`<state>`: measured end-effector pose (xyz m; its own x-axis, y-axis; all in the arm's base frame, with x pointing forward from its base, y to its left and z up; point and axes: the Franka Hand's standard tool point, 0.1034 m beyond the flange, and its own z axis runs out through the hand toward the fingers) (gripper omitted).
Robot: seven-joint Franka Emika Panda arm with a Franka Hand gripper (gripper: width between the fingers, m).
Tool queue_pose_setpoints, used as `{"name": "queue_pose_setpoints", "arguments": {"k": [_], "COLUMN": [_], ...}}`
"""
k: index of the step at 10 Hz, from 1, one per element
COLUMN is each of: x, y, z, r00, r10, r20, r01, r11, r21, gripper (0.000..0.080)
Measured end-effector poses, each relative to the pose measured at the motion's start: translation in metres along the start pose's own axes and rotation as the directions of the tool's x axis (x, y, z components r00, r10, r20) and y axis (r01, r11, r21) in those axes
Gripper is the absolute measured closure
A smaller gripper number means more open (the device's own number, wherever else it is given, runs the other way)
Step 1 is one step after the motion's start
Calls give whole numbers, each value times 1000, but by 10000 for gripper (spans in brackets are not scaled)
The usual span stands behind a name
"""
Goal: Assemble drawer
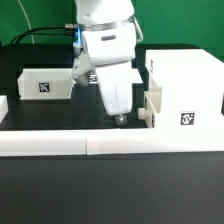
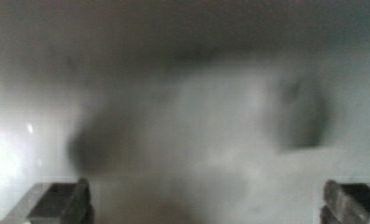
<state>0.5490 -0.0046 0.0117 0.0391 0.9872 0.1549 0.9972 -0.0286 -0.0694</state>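
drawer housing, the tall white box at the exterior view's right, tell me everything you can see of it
The drawer housing is a tall boxy unit of smooth white plastic-looking material, standing upright on the black table at the exterior view's right. A black-and-white square tag sits low on its front face. A smaller white part sits against its side toward the arm; whether it is slid in cannot be told. The pincer hangs near, apart from the housing.

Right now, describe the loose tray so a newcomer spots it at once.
Find the tall white housing on the exterior view's right, then look past the arm to that view's left. The tray is the low white tagged box standing alone, unlike the small part against the housing.
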Motion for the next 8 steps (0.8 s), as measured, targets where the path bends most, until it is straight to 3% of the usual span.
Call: {"name": "queue_pose_setpoints", "arguments": {"k": [2,6,8], "x": [-16,-45,-47], "y": [-7,-40,-45], "z": [-5,-24,-26], "r00": [1000,994,993], "r10": [29,108,118], "r20": [3,25,28], "r01": [-29,-107,-116], "r11": [1000,992,991], "r21": [-4,-65,-64], "gripper": [150,150,150]}}
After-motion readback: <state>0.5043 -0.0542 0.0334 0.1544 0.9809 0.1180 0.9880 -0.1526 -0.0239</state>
